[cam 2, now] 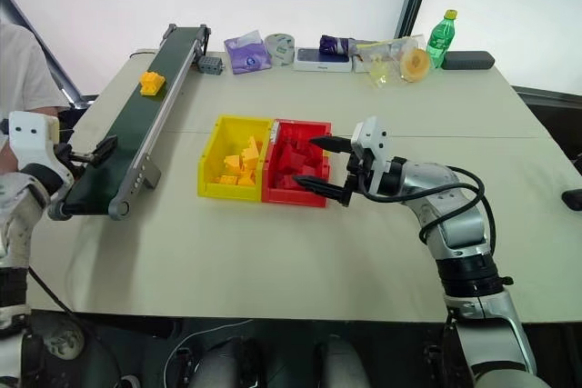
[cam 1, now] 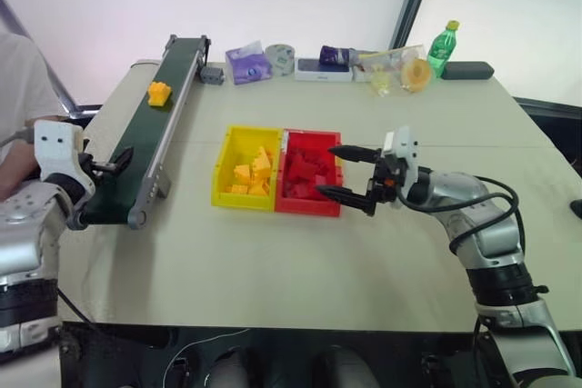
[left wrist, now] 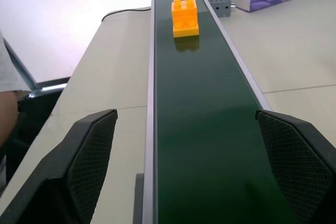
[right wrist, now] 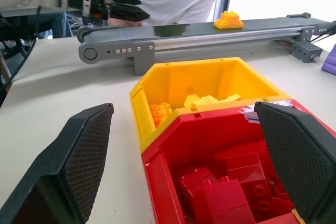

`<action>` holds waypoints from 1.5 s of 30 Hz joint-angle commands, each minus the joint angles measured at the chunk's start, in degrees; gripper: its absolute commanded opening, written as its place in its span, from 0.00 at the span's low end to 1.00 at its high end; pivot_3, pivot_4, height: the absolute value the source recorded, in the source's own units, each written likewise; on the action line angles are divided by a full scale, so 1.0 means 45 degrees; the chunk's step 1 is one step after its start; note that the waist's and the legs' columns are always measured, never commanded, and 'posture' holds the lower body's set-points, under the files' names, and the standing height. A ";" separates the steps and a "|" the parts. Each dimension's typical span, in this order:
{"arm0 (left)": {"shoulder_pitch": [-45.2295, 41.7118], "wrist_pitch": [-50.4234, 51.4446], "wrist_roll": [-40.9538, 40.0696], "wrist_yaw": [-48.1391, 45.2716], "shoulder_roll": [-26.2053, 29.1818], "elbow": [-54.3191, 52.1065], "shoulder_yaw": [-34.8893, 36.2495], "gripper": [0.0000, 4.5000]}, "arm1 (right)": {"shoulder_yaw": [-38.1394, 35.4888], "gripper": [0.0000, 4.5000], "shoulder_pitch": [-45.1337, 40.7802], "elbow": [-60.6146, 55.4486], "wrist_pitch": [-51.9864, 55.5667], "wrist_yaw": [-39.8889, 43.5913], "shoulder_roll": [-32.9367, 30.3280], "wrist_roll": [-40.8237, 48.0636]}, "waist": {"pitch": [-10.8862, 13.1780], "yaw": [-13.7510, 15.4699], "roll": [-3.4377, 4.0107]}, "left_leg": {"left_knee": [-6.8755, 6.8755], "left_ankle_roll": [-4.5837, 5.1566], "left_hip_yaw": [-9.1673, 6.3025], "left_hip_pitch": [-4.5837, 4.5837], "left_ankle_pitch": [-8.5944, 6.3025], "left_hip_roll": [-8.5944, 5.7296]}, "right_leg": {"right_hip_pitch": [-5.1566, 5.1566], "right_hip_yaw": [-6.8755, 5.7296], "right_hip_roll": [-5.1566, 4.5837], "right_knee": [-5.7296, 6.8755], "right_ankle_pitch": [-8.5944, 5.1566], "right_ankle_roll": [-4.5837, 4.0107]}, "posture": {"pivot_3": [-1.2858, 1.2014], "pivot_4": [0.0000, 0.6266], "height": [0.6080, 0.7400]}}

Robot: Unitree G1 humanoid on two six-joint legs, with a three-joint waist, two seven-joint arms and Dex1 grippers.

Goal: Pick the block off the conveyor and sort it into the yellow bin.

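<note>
A pale beige table (cam 1: 273,252) carries everything. Along its left side lies the conveyor (cam 1: 145,156), a long dark green belt with silver rails, running away toward the far edge. Near the middle sit two open trays touching side by side: the yellow bin (cam 1: 225,170) on the left, the red tray (cam 1: 309,204) on the right. Along the far edge lie a purple tissue pack (cam 1: 247,64), a roll of tape (cam 1: 280,54), a flat white box (cam 1: 322,70), clear bags (cam 1: 400,68), a green bottle (cam 1: 442,46) and a dark case (cam 1: 467,70).
</note>
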 commanded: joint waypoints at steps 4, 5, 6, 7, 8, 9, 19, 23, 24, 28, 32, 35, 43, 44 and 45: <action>-0.1339 0.0332 0.0296 0.0346 -0.0211 0.0302 -0.0375 0.99 | -0.0202 1.00 -0.0033 -0.0374 -0.0344 -0.0150 -0.0008 -0.0019 | -0.0001 -0.0018 -0.0001 | 0.0005 0.0000 0.0000 -0.0005 0.0000 0.0000 | -0.0002 -0.0006 0.0005 0.0000 0.0001 0.0001 | 0.52 0.24 1.00; -0.1419 0.0376 0.0268 0.0314 -0.0210 0.0390 -0.0362 0.99 | -0.0211 1.00 -0.0015 -0.0380 -0.0373 -0.0179 -0.0014 -0.0033 | -0.0001 -0.0032 -0.0001 | 0.0004 0.0000 0.0001 -0.0004 0.0000 0.0001 | -0.0003 -0.0006 0.0007 0.0001 0.0000 0.0001 | 0.52 0.24 1.00; -0.1483 0.0366 0.0307 0.0309 -0.0173 0.0513 -0.0366 0.99 | -0.0228 1.00 0.0007 -0.0387 -0.0384 -0.0214 -0.0022 -0.0033 | -0.0001 -0.0065 -0.0001 | 0.0004 -0.0001 0.0001 -0.0005 0.0000 0.0004 | -0.0006 -0.0006 0.0012 0.0001 0.0000 0.0001 | 0.52 0.24 1.00; -0.1523 0.0177 0.0333 0.0261 -0.0154 0.0612 -0.0330 0.99 | -0.0243 1.00 0.0040 -0.0407 -0.0399 -0.0235 -0.0034 -0.0028 | -0.0001 -0.0083 -0.0001 | 0.0004 -0.0001 0.0002 -0.0004 0.0001 0.0006 | -0.0007 -0.0005 0.0016 0.0001 0.0000 0.0001 | 0.52 0.24 1.00; -0.1577 0.0169 0.0235 0.0231 -0.0171 0.0695 -0.0197 0.99 | -0.0261 1.00 0.0081 -0.0429 -0.0408 -0.0255 -0.0045 -0.0017 | -0.0001 -0.0085 -0.0001 | 0.0003 -0.0001 0.0002 -0.0004 0.0001 0.0006 | -0.0007 -0.0005 0.0017 0.0001 0.0000 0.0001 | 0.52 0.24 1.00; -0.1606 0.0170 0.0179 0.0212 -0.0179 0.0753 -0.0112 0.99 | -0.0274 1.00 0.0118 -0.0448 -0.0406 -0.0281 -0.0050 -0.0003 | -0.0001 -0.0080 -0.0001 | 0.0003 -0.0001 0.0002 -0.0004 0.0001 0.0007 | -0.0008 -0.0005 0.0018 0.0001 0.0000 0.0001 | 0.52 0.24 1.00; -0.3033 0.1052 0.0545 0.0005 0.0169 0.2662 -0.0719 0.99 | -0.0225 1.00 0.0196 -0.0490 -0.0506 -0.0405 -0.0016 -0.0015 | 0.0000 0.0019 -0.0002 | 0.0037 0.0000 -0.0006 -0.0026 0.0000 0.0005 | -0.0006 -0.0018 0.0017 0.0004 0.0001 0.0002 | 0.52 0.24 1.00; -0.4031 0.0516 0.0822 -0.0222 0.0271 0.4374 -0.0842 0.99 | -0.0241 1.00 0.0271 -0.0553 -0.0516 -0.0402 -0.0045 -0.0006 | 0.0000 -0.0016 -0.0002 | 0.0053 0.0003 -0.0009 -0.0036 -0.0002 0.0008 | -0.0009 -0.0022 0.0023 0.0008 0.0001 0.0002 | 0.52 0.24 1.00; -0.4307 0.0464 0.0827 -0.0411 0.0256 0.4840 -0.0895 0.99 | -0.0248 1.00 0.0310 -0.0593 -0.0490 -0.0413 -0.0053 0.0010 | 0.0000 -0.0016 -0.0002 | 0.0054 0.0002 -0.0009 -0.0036 -0.0001 0.0009 | -0.0009 -0.0023 0.0025 0.0009 0.0001 0.0002 | 0.52 0.24 1.00; -0.5153 -0.0347 0.1091 -0.0844 0.0068 0.6464 -0.1174 0.99 | -0.0266 1.00 0.0440 -0.0770 -0.0452 -0.0468 -0.0088 0.0031 | 0.0000 -0.0018 -0.0002 | 0.0059 0.0002 -0.0007 -0.0045 -0.0002 0.0010 | -0.0015 -0.0026 0.0027 0.0008 0.0001 0.0002 | 0.52 0.24 1.00; -0.5426 -0.0611 0.1177 -0.1351 -0.0209 0.7227 -0.1443 0.99 | -0.0351 1.00 0.0572 -0.0940 -0.0399 -0.0523 -0.0193 0.0077 | 0.0000 -0.0003 -0.0002 | 0.0076 0.0003 -0.0010 -0.0061 -0.0001 0.0011 | -0.0023 -0.0032 0.0026 0.0013 0.0001 0.0002 | 0.52 0.24 1.00; -0.5428 -0.0502 0.1293 -0.1449 -0.0324 0.7424 -0.1569 0.99 | -0.0387 1.00 0.0660 -0.1050 -0.0370 -0.0558 -0.0235 0.0106 | 0.0000 -0.0011 -0.0002 | 0.0092 0.0004 -0.0012 -0.0069 -0.0002 0.0012 | -0.0023 -0.0038 0.0027 0.0019 0.0001 0.0002 | 0.52 0.24 1.00; -0.5150 0.0140 0.0937 -0.1166 0.0038 0.5817 -0.0954 0.30 | -0.0431 1.00 0.0713 -0.1016 -0.0438 -0.0559 -0.0287 0.0118 | 0.0000 -0.0008 -0.0003 | 0.0109 0.0006 -0.0031 -0.0071 -0.0003 0.0013 | -0.0023 -0.0041 0.0024 0.0043 0.0001 0.0002 | 0.52 0.24 1.00; -0.5007 0.0262 0.0908 -0.1164 0.0094 0.5321 -0.0912 0.31 | -0.0422 1.00 0.0712 -0.0982 -0.0470 -0.0554 -0.0276 0.0101 | 0.0000 -0.0014 -0.0003 | 0.0109 0.0006 -0.0031 -0.0072 -0.0003 0.0013 | -0.0024 -0.0041 0.0024 0.0043 0.0001 0.0003 | 0.52 0.24 1.00; -0.4841 0.0586 0.0635 -0.1263 0.0112 0.4665 -0.0726 0.31 | -0.0408 1.00 0.0707 -0.0949 -0.0489 -0.0550 -0.0264 0.0087 | 0.0000 -0.0023 -0.0003 | 0.0109 0.0006 -0.0032 -0.0073 -0.0003 0.0014 | -0.0024 -0.0041 0.0024 0.0044 0.0001 0.0002 | 0.52 0.24 1.00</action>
